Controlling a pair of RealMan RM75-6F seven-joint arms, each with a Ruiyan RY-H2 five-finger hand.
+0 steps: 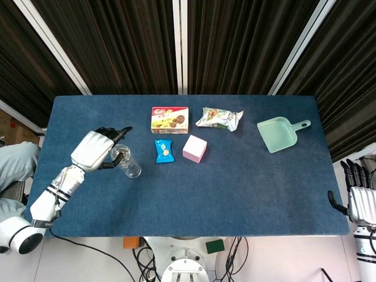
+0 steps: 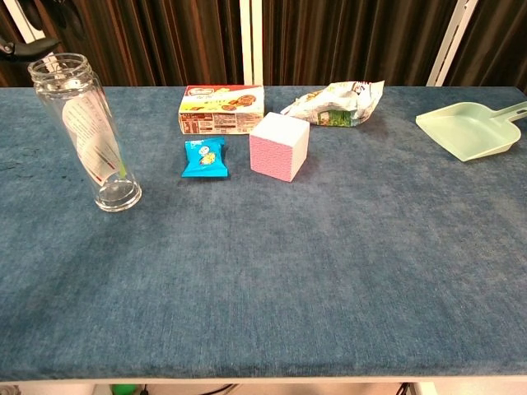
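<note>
A clear glass bottle [image 1: 127,163] [image 2: 86,132] stands upright and uncapped on the left of the blue table [image 1: 235,188]. My left hand [image 1: 94,150] hovers beside the bottle's mouth with its fingers spread apart and holds nothing. In the chest view the dark thumb [image 2: 25,45] shows, just left of the rim and apart from it. My right hand [image 1: 359,198] hangs off the table's right edge, fingers straight and apart, empty.
A biscuit box [image 1: 170,119] [image 2: 222,109], a blue packet [image 1: 164,151] [image 2: 204,158], a pink cube [image 1: 194,148] [image 2: 280,146] and a snack bag [image 1: 219,118] [image 2: 338,103] lie mid-table. A green dustpan [image 1: 279,134] [image 2: 469,129] sits at the back right.
</note>
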